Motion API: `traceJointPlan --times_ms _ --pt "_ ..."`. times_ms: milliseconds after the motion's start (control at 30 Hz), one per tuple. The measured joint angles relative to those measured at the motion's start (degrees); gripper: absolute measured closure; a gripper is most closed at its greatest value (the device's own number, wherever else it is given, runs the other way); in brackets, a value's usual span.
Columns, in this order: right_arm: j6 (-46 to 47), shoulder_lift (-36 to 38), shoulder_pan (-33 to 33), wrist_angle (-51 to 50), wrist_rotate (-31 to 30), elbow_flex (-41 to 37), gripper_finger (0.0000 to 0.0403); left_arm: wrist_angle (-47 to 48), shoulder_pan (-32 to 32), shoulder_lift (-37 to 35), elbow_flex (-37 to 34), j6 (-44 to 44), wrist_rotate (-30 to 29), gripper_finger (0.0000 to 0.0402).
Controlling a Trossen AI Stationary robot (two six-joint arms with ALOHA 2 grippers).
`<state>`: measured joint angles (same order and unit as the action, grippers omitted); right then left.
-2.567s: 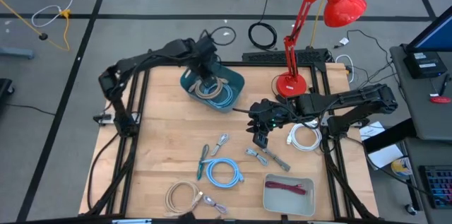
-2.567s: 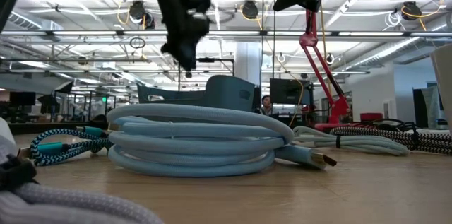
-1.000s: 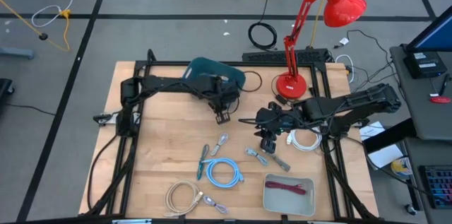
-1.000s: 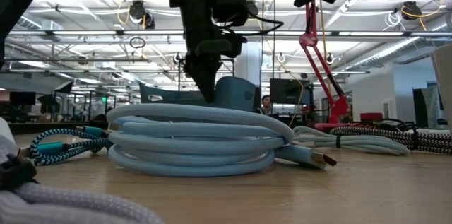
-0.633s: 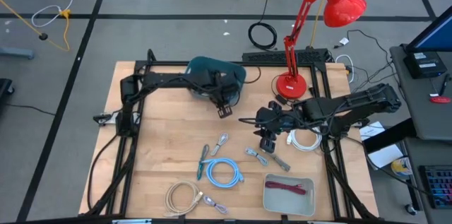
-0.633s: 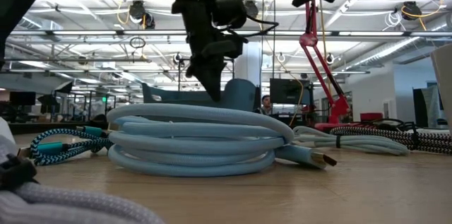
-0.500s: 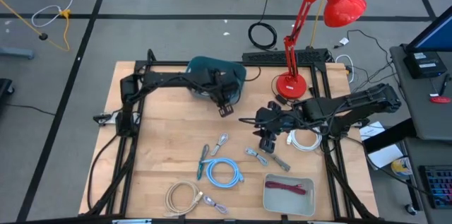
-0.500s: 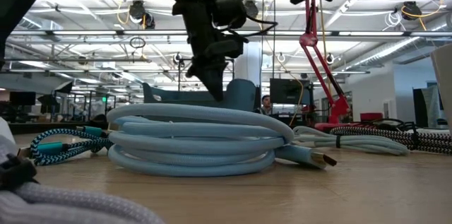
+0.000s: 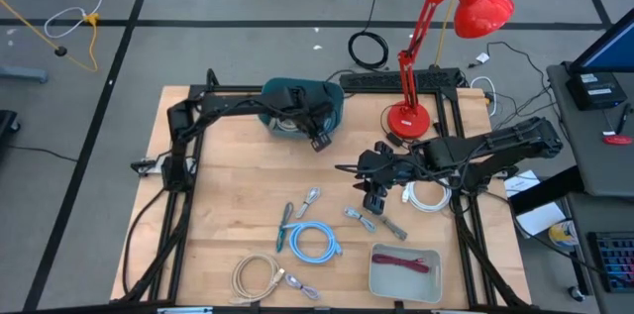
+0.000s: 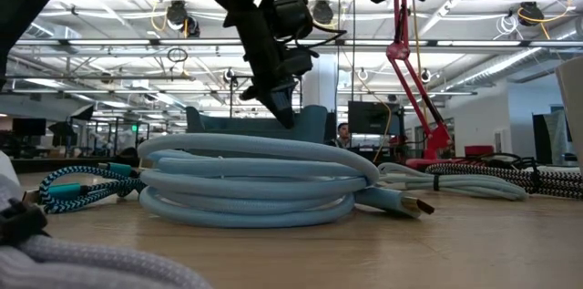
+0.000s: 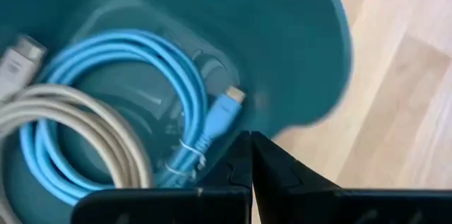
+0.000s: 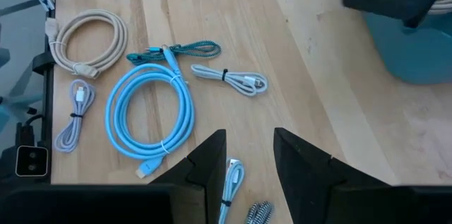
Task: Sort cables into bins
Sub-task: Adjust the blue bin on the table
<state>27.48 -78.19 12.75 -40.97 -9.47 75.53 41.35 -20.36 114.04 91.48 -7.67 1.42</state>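
From overhead I see my left gripper [image 9: 319, 142] at the near right edge of the dark teal tub [image 9: 327, 101], which sits at the back of the table [image 9: 228, 185]. Its fingers are pressed together with the tub's thin rim between them. The left wrist camera gives me what the overhead cannot: inside the tub lie a bright blue coil [image 11: 134, 111] and a beige coil [image 11: 78, 132] overlapping it, the blue one's plug end pointing toward the tub's wall.

My right gripper [image 9: 370, 198] hangs over the table's middle right, fingers partly spread and holding nothing. From its wrist camera I can read the loose cables better than from above. The light blue coil [image 12: 150, 118] is an oval whose long axis runs along the table's front edge. The beige loop [image 12: 88, 40] lies beside it toward the front left corner. The short teal piece [image 12: 176, 52] and the grey piece [image 12: 229, 77] lie side by side, both stretched out across the table. A small pale bundle [image 12: 76, 114] sits near the front rail.

Only the overhead shows the pale grey tray [image 9: 381, 279] at the front right, with a maroon piece [image 9: 406, 263] lying lengthwise in it, and a white coil [image 9: 428, 195] by the right arm.

The low camera is filled by the light blue coil [image 10: 255, 180], lying flat.
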Motion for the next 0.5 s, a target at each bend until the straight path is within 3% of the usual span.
traceJointPlan --times_ms 300,500 --pt "-0.16 0.0 0.0 -0.02 0.04 0.0 0.0293 -0.38 -1.86 0.0 0.0 -0.52 1.78 0.0401" --pt "-0.4 0.0 0.0 -0.16 0.19 -0.03 0.0293 2.88 0.14 -2.26 0.0 0.55 3.6 0.0402"
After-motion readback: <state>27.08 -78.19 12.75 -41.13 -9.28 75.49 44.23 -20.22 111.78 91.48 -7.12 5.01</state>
